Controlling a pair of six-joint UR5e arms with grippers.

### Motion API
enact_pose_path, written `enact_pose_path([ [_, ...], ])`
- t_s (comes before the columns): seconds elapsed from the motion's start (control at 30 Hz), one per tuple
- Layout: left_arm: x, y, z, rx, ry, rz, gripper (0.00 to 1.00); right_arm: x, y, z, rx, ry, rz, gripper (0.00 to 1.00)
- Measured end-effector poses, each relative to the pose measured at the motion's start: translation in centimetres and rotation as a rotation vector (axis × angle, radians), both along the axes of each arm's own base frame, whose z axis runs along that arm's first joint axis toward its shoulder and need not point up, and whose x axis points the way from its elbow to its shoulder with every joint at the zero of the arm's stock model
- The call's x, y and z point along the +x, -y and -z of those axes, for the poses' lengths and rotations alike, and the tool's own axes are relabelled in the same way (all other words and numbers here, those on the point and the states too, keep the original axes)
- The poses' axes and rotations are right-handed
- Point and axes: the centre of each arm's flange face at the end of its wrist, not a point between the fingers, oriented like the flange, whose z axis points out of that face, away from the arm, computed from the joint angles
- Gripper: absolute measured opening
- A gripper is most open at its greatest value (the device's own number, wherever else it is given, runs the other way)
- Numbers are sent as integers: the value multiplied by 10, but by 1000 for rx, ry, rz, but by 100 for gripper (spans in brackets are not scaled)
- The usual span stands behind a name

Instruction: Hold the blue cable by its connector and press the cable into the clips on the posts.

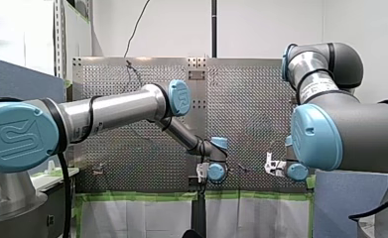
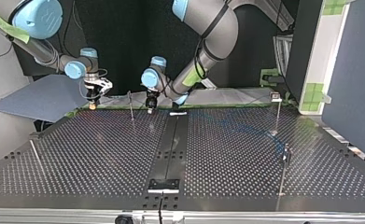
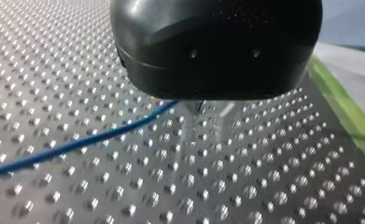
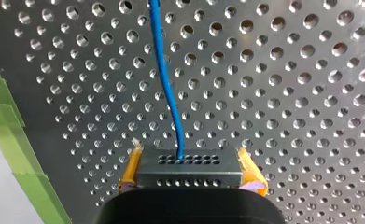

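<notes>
The right gripper (image 4: 190, 161) is clenched on the connector (image 4: 189, 173), a black block pinned between its yellow pads (image 4: 248, 167); the blue cable (image 4: 167, 88) leaves the block's face and runs ahead of the gripper over the perforated table (image 2: 101, 154); a strip of green tape (image 4: 10, 140) marks the table's edge just beside this gripper, so room is tight on that side and the plate lies bare on the other.

In the top view the right gripper hangs at the table's far edge toward the view's left; the left gripper (image 2: 150, 106) hangs near the same edge, close to the middle seam; a thin post (image 2: 131, 106) stands between the two; a second post (image 2: 277, 114) stands far off at the view's right, and a third post (image 2: 284, 170) nearer the camera on that side; the near half of the table lies open.

In the left wrist view a black housing (image 3: 217, 46) covers nearly all of the left gripper; the cable runs in beneath it, and whether that gripper grasps the cable or is released cannot be told. In the top view the cable is only a faint blue trace at the view's right; the posts' tops are too small to read; in the front view the right arm's elbow (image 1: 340, 129) cuts off the table's side at the view's right.
</notes>
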Motion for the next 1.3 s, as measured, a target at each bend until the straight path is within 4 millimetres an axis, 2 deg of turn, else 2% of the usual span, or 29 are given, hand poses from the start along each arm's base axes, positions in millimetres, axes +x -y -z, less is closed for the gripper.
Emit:
enact_pose_path([
  [0.03,-1,1,0,6,0,5,85,1,0,0,0,0,-3,0],
  [0.07,-3,0,1,14,-2,9,99,2,-1,0,1,0,-4,0],
  [0.2,-8,-2,-2,32,-2,16,99,4,-1,0,3,1,-11,0],
  [0.43,-16,-1,-25,60,26,31,99,7,-3,1,7,4,-17,0],
  [0.63,-36,3,-41,120,10,80,99,9,-4,1,9,4,-22,0],
  [0.73,-49,1,-36,171,-14,98,99,10,-5,1,15,4,-27,0],
  [1.1,-99,-9,-1,355,-97,139,99,16,-9,3,28,6,-45,0],
  [1.3,-125,14,-4,359,-85,184,99,18,-10,3,31,7,-49,0],
])
